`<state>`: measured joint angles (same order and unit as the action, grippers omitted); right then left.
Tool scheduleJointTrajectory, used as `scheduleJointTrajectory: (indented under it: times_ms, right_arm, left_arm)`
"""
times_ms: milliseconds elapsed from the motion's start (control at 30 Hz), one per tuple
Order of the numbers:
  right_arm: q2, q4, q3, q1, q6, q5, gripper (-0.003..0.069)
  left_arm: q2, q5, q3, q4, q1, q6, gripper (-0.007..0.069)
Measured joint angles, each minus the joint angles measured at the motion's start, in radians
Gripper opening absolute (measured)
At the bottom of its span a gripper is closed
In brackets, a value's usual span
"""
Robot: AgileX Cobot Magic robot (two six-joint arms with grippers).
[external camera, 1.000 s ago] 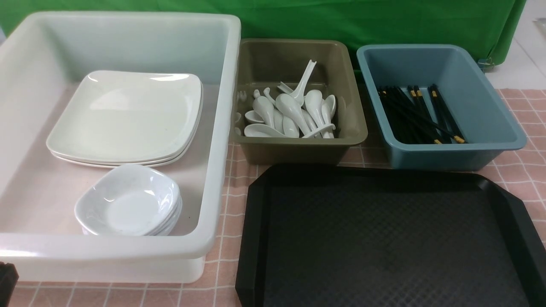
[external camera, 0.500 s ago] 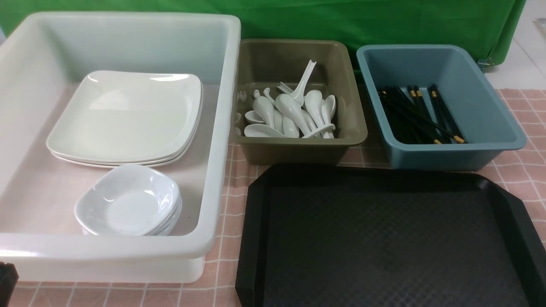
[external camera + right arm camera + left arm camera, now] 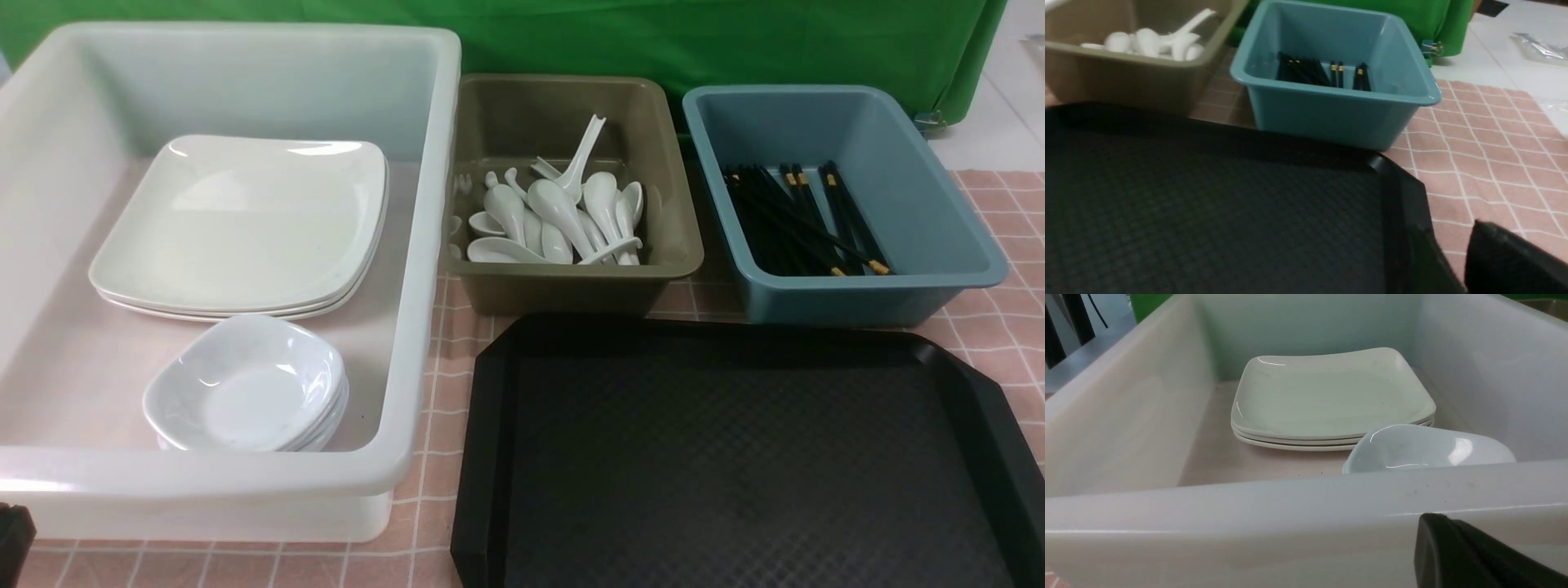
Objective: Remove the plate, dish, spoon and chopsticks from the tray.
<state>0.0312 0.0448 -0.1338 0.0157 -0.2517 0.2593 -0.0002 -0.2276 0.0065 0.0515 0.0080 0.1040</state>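
The tray [image 3: 735, 457] fills the lower right of the front view, surface bare. Plate [image 3: 237, 224] sits upper left in the white bin [image 3: 245, 482], spoons [image 3: 555, 220] in the olive bin [image 3: 571, 290], chopsticks [image 3: 804, 216] in the blue bin [image 3: 865, 302]. My left gripper [image 3: 1474, 555] is closed, just before the white bin wall. My right gripper [image 3: 1506, 261], by tray's corner, is partly open.

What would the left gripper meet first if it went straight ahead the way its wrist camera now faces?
Most likely the near wall of the white bin, which fills the left wrist view just ahead. Beyond it lie the small dishes and stacked plates. Depth is uncertain.
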Motion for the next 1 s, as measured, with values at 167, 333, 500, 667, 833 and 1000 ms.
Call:
scheduleJointTrajectory:
  times_ms: [167, 333, 500, 667, 833, 1000]
  right_arm:
    - [-0.016, 0.002, 0.121, 0.0, 0.007, -0.078, 0.0239]
    - [-0.016, 0.003, 0.122, 0.0, 0.007, -0.068, 0.0239]
    - [-0.016, 0.003, 0.122, 0.0, 0.008, -0.068, 0.0239]
    - [-0.016, 0.003, 0.122, 0.0, 0.009, -0.068, 0.0239]
    - [-0.016, 0.003, 0.122, 0.0, 0.011, -0.068, 0.0239]
    - [-0.016, 0.003, 0.122, 0.0, 0.011, -0.068, 0.0239]
  left_arm:
    - [0.0, -0.002, 0.0, -0.001, 0.0, 0.0, 0.0004]
    - [0.0, -0.003, 0.0, -0.001, 0.0, 0.0, 0.0004]
    - [0.0, -0.003, 0.0, -0.001, 0.0, 0.001, 0.0004]
    - [0.0, -0.003, 0.0, -0.001, 0.0, 0.001, 0.0004]
    - [0.0, -0.003, 0.0, -0.001, 0.0, 0.001, 0.0004]
    - [0.0, -0.003, 0.0, -0.001, 0.0, 0.001, 0.0004]
